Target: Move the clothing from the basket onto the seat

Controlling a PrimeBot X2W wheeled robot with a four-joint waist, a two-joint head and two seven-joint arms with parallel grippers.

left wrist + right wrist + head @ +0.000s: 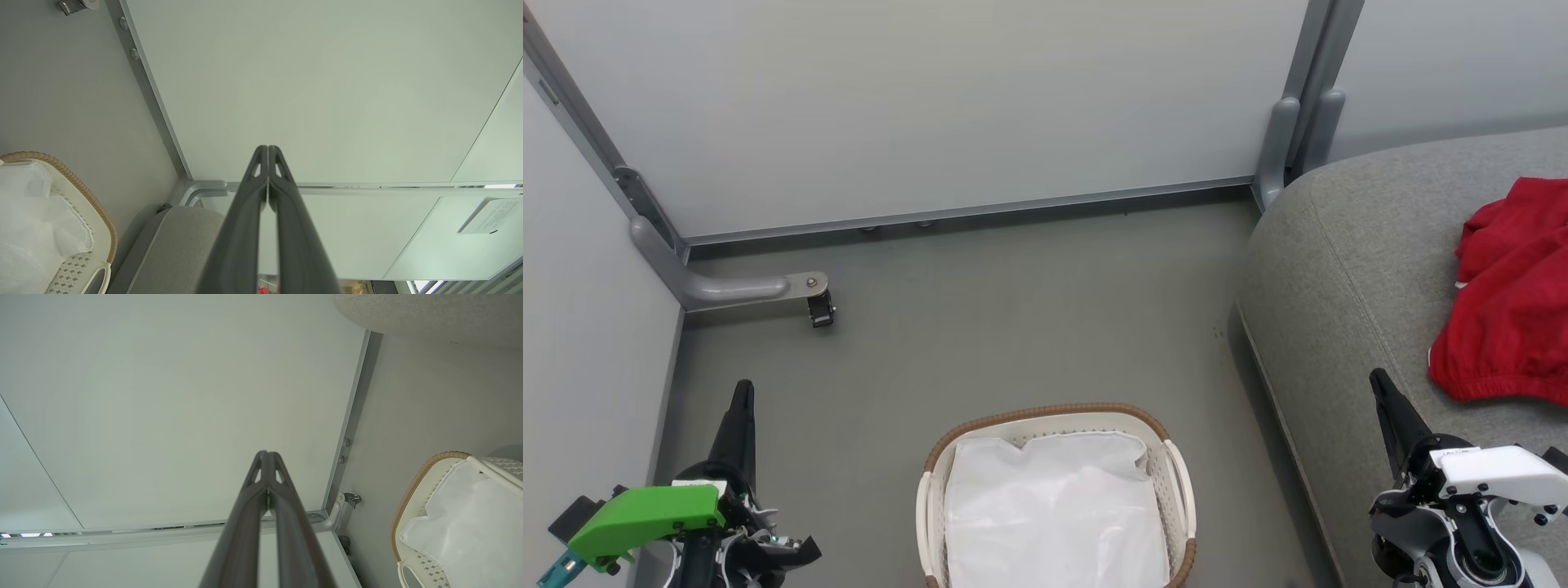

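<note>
Nearest to you, the left gripper (743,394) hangs at the lower left over the floor (1013,327). Its two dark fingers are pressed together along their length and hold nothing. The right gripper (1382,390) at the lower right is the same, fingers closed on each other and empty, and it stands over the front part of the seat (1356,269). Between them is the basket (1045,411). Inside it you can see the white liner sheet (1054,506) and no red cloth, though I cannot tell if something small lies under the sheet. The clothing (1511,310) is on the seat, to the right of the basket and just beyond the right gripper. The picture edge cuts it, so I cannot say whether both garments are there. The task looks finished or almost finished, so the danger, I think, is in a needless move. If you reach again into the basket, the fingers may catch the thin liner and carry it to the seat. If the right arm swings or lifts carelessly, its fingers could hook the elastic hem close by and drag the cloth toward the seat's edge. Farthest away, the pale wall panel (931,106) gives no trouble.
</note>
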